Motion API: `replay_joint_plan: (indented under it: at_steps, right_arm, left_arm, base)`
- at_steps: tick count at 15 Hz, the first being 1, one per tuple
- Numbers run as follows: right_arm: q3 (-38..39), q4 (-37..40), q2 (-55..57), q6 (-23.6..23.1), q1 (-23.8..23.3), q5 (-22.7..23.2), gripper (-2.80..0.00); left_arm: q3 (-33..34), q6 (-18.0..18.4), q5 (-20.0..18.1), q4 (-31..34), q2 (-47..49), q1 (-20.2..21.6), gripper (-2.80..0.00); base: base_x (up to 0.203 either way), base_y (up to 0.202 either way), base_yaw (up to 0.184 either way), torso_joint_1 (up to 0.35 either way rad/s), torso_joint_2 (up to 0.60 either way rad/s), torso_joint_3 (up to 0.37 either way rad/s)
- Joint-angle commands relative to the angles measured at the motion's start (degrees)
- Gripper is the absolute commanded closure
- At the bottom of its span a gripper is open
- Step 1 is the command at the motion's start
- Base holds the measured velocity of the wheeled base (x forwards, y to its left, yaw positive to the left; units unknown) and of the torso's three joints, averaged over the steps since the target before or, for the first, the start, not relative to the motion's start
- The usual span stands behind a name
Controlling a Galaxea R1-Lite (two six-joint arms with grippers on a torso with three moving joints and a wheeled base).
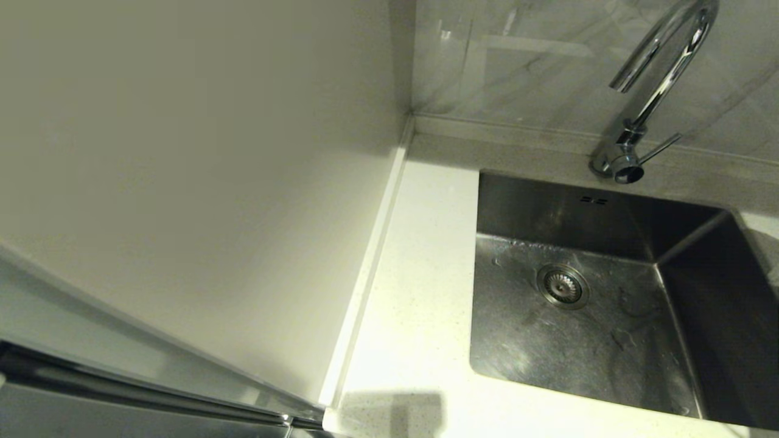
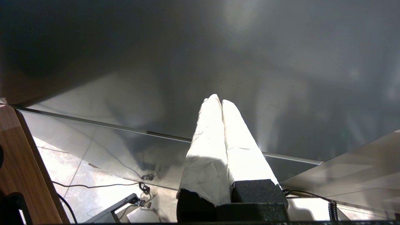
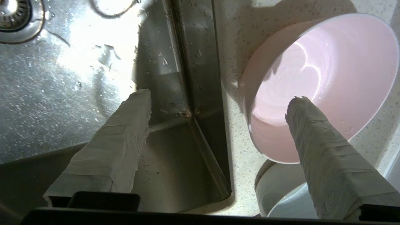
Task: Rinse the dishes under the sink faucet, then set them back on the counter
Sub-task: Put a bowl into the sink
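In the right wrist view my right gripper [image 3: 220, 97] stands open over the sink's corner and the speckled counter [image 3: 237, 162], holding nothing. One of its fingers hangs over the wet steel sink [image 3: 62, 78]. The other shows in front of the mouth of the pale pink bowl [image 3: 328, 72], which sits on the counter beside the sink. A pale blue-white bowl [image 3: 281, 190] stands next to the pink one. The head view shows the sink [image 1: 578, 353] with nothing in it, and the chrome faucet [image 1: 663, 67] behind it with no water running. No arm or dish shows there.
My left gripper [image 2: 218, 99] is shut on nothing, parked low in front of a grey cabinet panel. A cream wall panel [image 1: 182, 182] bounds the counter strip [image 1: 420, 274] left of the sink. The drain strainer [image 1: 562, 286] sits in the basin floor.
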Motion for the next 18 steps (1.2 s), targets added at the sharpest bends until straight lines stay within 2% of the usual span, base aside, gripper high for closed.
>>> replay_joint_plan:
  at_steps: [1,11,12,18]
  right_arm:
    - [-0.36,0.03,1.45,-0.02,-0.07,-0.79,-2.80]
    - [-3.99,-0.31,7.85,0.18,-0.10,-2.34,-2.80]
    - [-4.08,-0.33,8.11,0.17,-0.11,-2.76,0.00]
    - [-3.99,-3.65,8.37,-0.08,-0.10,-3.38,0.00]
  left_arm:
    - [0.18,-0.02,0.00,-0.02,0.00,0.01,0.00]
    - [0.18,-0.02,0.00,-0.02,0.00,0.01,0.00]
    - [0.18,-0.02,0.00,-0.02,0.00,0.01,0.00]
    - [0.18,-0.02,0.00,-0.02,0.00,0.01,0.00]
  base:
    - [0.000,0.000,0.000,0.000,0.00,0.000]
    - [0.000,0.000,0.000,0.000,0.00,0.000]
    - [0.000,0.000,0.000,0.000,0.00,0.000]
    - [0.000,0.000,0.000,0.000,0.00,0.000]
